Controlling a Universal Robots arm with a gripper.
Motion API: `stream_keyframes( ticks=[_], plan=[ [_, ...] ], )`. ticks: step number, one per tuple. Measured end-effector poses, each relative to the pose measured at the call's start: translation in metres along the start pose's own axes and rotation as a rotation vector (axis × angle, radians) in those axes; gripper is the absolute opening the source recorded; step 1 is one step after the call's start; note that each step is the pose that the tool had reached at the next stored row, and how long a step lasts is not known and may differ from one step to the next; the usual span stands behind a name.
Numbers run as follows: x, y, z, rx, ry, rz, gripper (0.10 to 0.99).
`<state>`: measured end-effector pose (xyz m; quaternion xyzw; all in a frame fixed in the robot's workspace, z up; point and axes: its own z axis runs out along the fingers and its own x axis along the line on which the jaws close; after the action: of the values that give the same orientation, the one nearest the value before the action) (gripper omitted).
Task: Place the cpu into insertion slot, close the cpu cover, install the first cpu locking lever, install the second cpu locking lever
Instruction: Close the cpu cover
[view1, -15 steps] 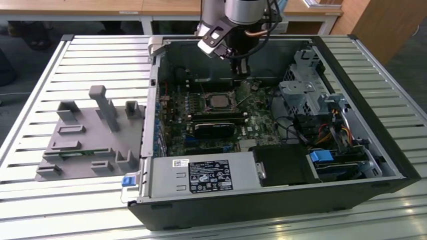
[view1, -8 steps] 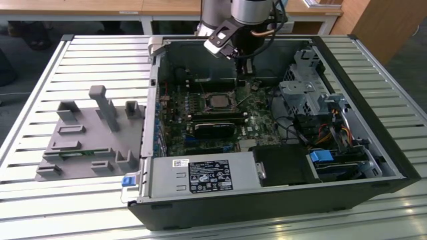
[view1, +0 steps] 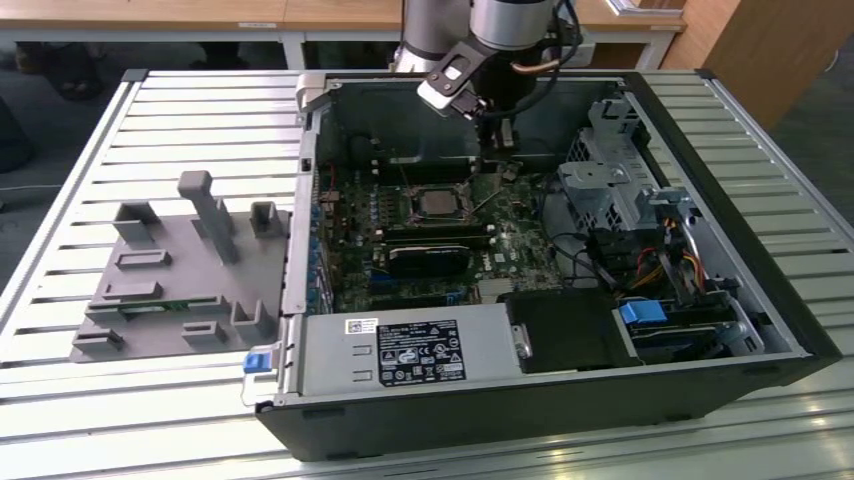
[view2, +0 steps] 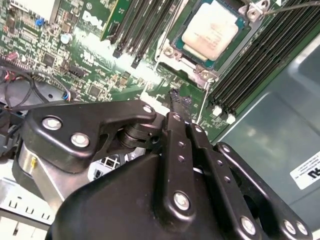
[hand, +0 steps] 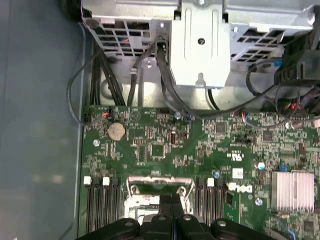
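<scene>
The cpu (view2: 210, 27), with its silver-tan top, lies in the insertion slot (view2: 174, 39) on the green board; the exterior view shows the cpu (view1: 434, 203) mid-board. The silver cpu cover (view2: 201, 73) frames the chip and looks to lie flat; its edge (hand: 160, 181) is seen too. One thin wire lever (view2: 295, 6) runs past the socket's far corner, and another lever (view2: 202, 102) runs beside my fingertips. My gripper (view2: 176, 100) is shut and hovers just off the socket's corner; it does not pinch the wire. It also shows as my gripper (view1: 505, 150) and my gripper (hand: 172, 202).
Long black memory strips (view2: 145, 25) flank the socket on both sides. The silver power-supply box (view1: 400, 355) fills the case front, a metal drive cage (view1: 614, 190) with cables (hand: 165, 75) stands beside the board, and a grey fixture (view1: 174, 270) sits on the slatted table.
</scene>
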<state>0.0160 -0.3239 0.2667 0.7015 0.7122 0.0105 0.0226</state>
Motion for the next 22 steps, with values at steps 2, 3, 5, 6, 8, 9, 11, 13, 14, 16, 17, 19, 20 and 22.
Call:
stream_keyframes(
  ticks=[2, 3, 5, 6, 8, 9, 11, 13, 14, 16, 17, 19, 20, 22],
  plan=[
    [0.0003, 0.0026, 0.0006, 0.001, -0.0001, 0.000, 0.106],
    [0.0007, 0.0038, 0.0009, 0.002, -0.0001, 0.000, 0.106],
    [0.0017, 0.0058, 0.0015, 0.002, 0.0000, 0.000, 0.106],
    [0.0024, 0.0069, 0.0018, 0.002, 0.0000, 0.000, 0.106],
    [0.0037, 0.0089, 0.0026, 0.003, 0.0000, 0.000, 0.106],
    [0.0043, 0.0098, 0.0029, 0.003, -0.0001, 0.000, 0.106],
    [0.0056, 0.0119, 0.0037, 0.003, 0.0000, 0.000, 0.106],
    [0.0074, 0.0139, 0.0045, 0.004, 0.0000, 0.000, 0.106],
    [0.0084, 0.0150, 0.0049, 0.004, -0.0001, 0.000, 0.106],
    [0.0101, 0.0169, 0.0056, 0.004, 0.0001, 0.000, 0.106],
    [0.0107, 0.0179, 0.0059, 0.005, 0.0000, 0.000, 0.106],
    [0.0118, 0.0199, 0.0065, 0.005, 0.0000, 0.000, 0.106],
    [0.0125, 0.0208, 0.0068, 0.006, 0.0001, 0.000, 0.106],
    [0.0140, 0.0223, 0.0073, 0.006, 0.0000, 0.000, 0.106]
  ],
)
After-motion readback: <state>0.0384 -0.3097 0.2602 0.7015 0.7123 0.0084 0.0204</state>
